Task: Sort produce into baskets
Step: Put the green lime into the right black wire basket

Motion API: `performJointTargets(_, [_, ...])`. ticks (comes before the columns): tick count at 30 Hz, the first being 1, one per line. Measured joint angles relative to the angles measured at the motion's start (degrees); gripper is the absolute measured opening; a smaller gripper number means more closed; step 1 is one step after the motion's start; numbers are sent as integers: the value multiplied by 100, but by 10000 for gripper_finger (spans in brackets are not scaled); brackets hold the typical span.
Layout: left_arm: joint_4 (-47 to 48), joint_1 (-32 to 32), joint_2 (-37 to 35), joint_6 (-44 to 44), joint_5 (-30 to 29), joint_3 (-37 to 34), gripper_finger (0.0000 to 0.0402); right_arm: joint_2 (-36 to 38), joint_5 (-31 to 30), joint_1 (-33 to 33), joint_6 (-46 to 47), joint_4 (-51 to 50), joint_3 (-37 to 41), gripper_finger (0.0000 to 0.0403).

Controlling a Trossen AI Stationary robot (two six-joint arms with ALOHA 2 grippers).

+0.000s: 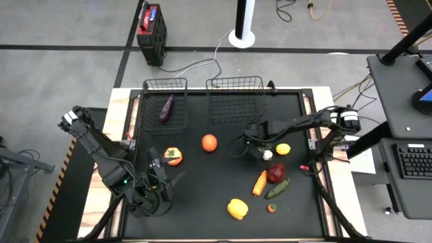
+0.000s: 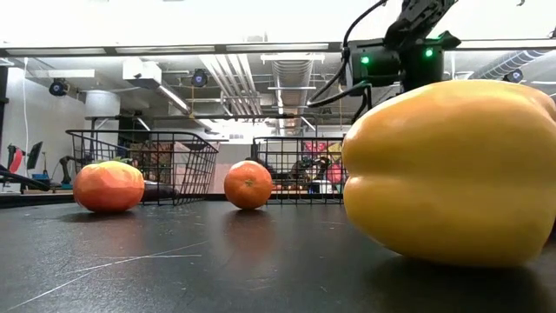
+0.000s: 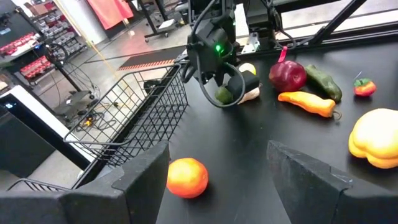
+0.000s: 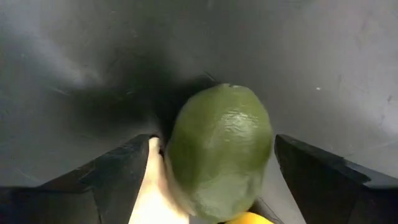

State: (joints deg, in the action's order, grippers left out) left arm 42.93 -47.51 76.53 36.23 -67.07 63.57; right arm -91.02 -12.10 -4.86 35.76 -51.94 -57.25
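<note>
Centrally, right gripper (image 4: pixel 211 186) straddles the avocado (image 4: pixel 219 149), fingers spread, not touching; left gripper (image 3: pixel 214 186) spread, waiting near-left.

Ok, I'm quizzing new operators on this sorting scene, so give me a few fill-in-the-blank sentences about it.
1. The only item already in a basket is the ____, lying in the narrow basket.
2. The right gripper has its fingers either side of a ____ fruit, the avocado.
3. The wide basket holds ____ produce.
4. The orange pepper lies between the red onion and the ____ pepper.

Missing words: eggplant; green; no; yellow
</note>
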Motion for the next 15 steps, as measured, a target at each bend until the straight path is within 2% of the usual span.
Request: performJointTargets(15, [18, 15, -2, 23, -162, 0, 252, 13, 54, -7, 19, 85, 0, 221])
